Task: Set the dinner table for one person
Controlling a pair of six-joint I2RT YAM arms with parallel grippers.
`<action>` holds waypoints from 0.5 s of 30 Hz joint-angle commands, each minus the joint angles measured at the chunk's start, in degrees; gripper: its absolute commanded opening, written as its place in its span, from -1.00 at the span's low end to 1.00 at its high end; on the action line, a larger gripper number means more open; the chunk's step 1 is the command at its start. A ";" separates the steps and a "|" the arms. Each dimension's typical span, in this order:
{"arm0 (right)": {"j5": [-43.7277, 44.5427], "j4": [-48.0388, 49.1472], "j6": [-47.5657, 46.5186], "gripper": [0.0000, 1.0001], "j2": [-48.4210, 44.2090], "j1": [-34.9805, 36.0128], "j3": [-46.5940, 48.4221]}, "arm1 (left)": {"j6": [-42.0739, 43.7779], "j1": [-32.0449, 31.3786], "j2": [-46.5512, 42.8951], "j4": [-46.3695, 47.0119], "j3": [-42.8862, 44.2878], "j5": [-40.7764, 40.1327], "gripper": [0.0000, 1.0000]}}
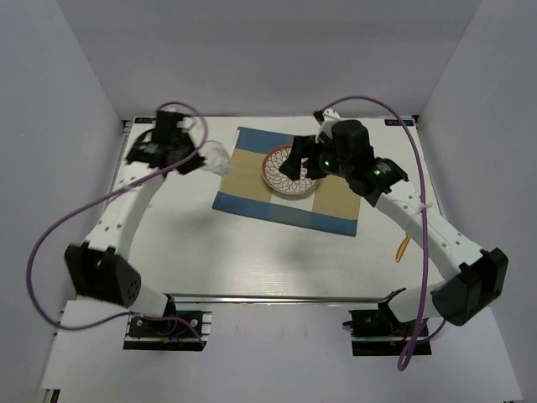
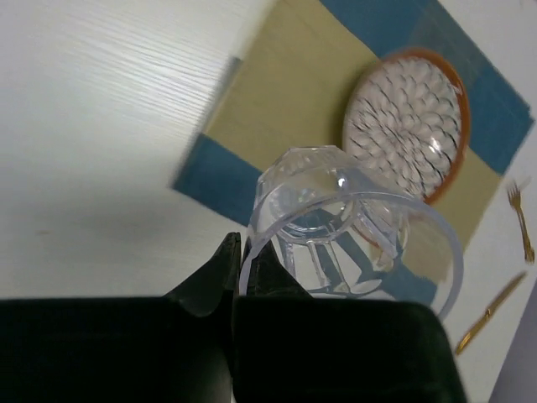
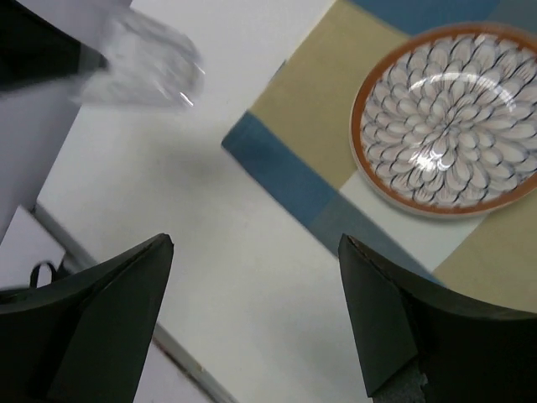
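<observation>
My left gripper [image 2: 243, 248] is shut on the rim of a clear faceted glass [image 2: 336, 218], one finger inside the rim and one outside. From above, the glass [image 1: 216, 158] hangs tilted over the white dinner table [image 1: 252, 252], just left of the blue-and-tan placemat [image 1: 252, 197]. A patterned plate with an orange rim [image 1: 289, 170] lies on the placemat. Over the plate my right gripper [image 3: 256, 243] stands open and holds nothing. In the right wrist view the glass [image 3: 151, 63] shows blurred at the upper left, and the plate [image 3: 449, 126] at the upper right.
A gold fork [image 2: 520, 218] and a gold knife [image 2: 487, 315] lie on the table right of the placemat; from above, gold cutlery [image 1: 403, 248] shows beside the right arm. White walls enclose the table on three sides. A metal rail [image 3: 168, 344] runs along one table edge.
</observation>
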 commanded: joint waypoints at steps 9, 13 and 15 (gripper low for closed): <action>29.44 -7.88 2.32 0.78 4.31 4.25 12.60 | -7.67 -26.76 22.01 -7.40 21.03 -11.64 -1.00; 30.07 -7.88 2.67 0.78 4.31 4.08 10.94 | -8.55 -30.63 25.72 -8.38 27.63 -12.61 -1.00; 30.24 -7.44 2.85 0.78 3.70 4.08 9.97 | -9.16 -31.78 26.34 -8.72 28.87 -13.74 -1.00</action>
